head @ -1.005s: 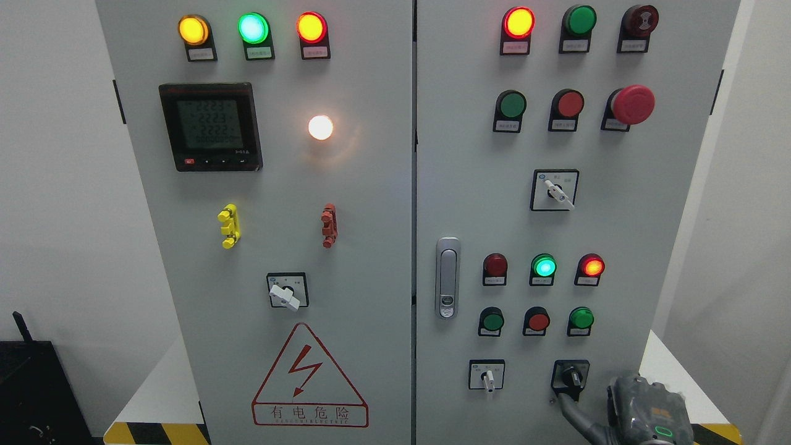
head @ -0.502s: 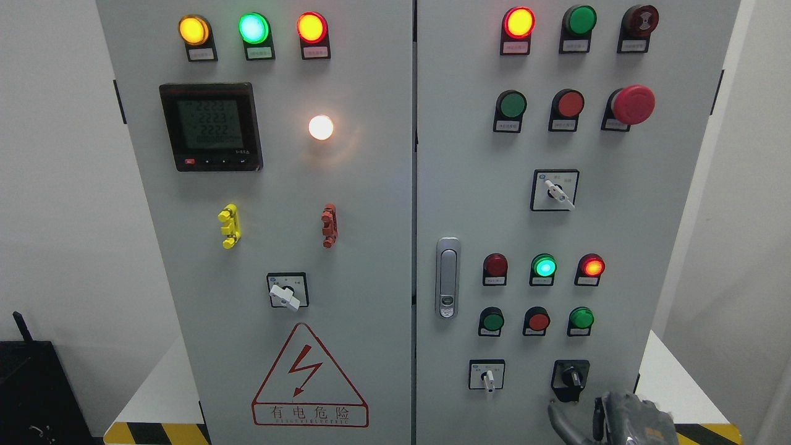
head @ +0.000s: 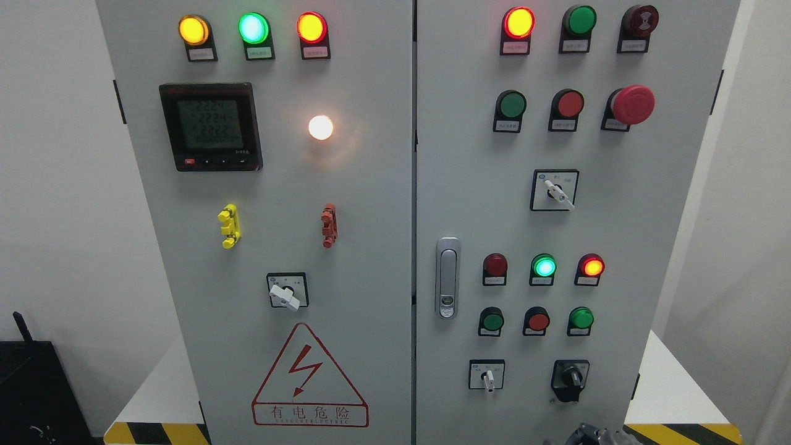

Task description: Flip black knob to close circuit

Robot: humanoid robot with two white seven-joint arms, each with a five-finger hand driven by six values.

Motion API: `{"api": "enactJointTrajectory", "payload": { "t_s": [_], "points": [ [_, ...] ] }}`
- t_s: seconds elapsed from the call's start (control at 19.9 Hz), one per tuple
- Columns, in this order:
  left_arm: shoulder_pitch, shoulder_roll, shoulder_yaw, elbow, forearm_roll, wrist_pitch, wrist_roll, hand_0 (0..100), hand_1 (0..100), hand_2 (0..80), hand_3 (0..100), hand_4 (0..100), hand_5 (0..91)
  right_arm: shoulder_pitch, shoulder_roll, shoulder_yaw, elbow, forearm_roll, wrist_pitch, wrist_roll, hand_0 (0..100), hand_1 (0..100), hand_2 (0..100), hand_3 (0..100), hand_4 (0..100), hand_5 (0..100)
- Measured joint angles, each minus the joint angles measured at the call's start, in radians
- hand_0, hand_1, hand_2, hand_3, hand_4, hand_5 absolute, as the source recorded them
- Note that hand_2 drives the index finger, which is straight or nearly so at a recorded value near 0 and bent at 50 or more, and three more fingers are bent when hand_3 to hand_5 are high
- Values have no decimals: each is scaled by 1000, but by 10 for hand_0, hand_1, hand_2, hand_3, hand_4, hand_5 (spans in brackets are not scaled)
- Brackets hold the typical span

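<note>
The black knob [head: 570, 376] sits on its black plate at the lower right of the right cabinet door [head: 469, 204], with its handle pointing roughly straight down. Only the top of my right hand [head: 587, 434] shows at the bottom edge, below the knob and apart from it. Nothing touches the knob. My left hand is out of view.
A white selector switch [head: 488, 377] sits left of the knob, with three push buttons [head: 538, 321] and indicator lamps [head: 544, 266] above. A door handle [head: 447, 277] is at the door's left edge. A red mushroom button [head: 633, 104] sticks out higher up. The left door carries a meter [head: 211, 127].
My right hand has dropped from just below the black knob to the bottom edge, now almost out of the picture. The knob's handle looks unchanged.
</note>
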Motion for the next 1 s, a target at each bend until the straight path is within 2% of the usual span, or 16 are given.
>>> {"api": "enactJointTrajectory", "payload": {
  "t_s": [0.05, 0.15, 0.3, 0.5, 0.75, 1.0],
  "points": [
    [0, 0, 0, 0, 0, 0, 0, 0, 0, 0, 49, 24, 0, 18, 3, -8, -5, -66, -15, 17, 0, 0, 0, 84, 87, 0],
    [0, 0, 0, 0, 0, 0, 0, 0, 0, 0, 49, 24, 0, 58, 8, -23, -15, -196, -37, 47, 0, 0, 0, 46, 47, 0],
    [0, 0, 0, 0, 0, 0, 0, 0, 0, 0, 49, 24, 0, 114, 12, -39, -26, -383, -59, 97, 0, 0, 0, 18, 27, 0],
    [0, 0, 0, 0, 0, 0, 0, 0, 0, 0, 49, 25, 0, 176, 16, -56, -37, -567, -69, 125, 0, 0, 0, 11, 18, 0],
    [0, 0, 0, 0, 0, 0, 0, 0, 0, 0, 49, 23, 0, 221, 18, -70, -44, -694, -70, 169, 0, 0, 0, 9, 17, 0],
    [0, 0, 0, 0, 0, 0, 0, 0, 0, 0, 49, 23, 0, 243, 19, -75, -49, -746, -71, 188, 0, 0, 0, 20, 28, 0]
  ]
}}
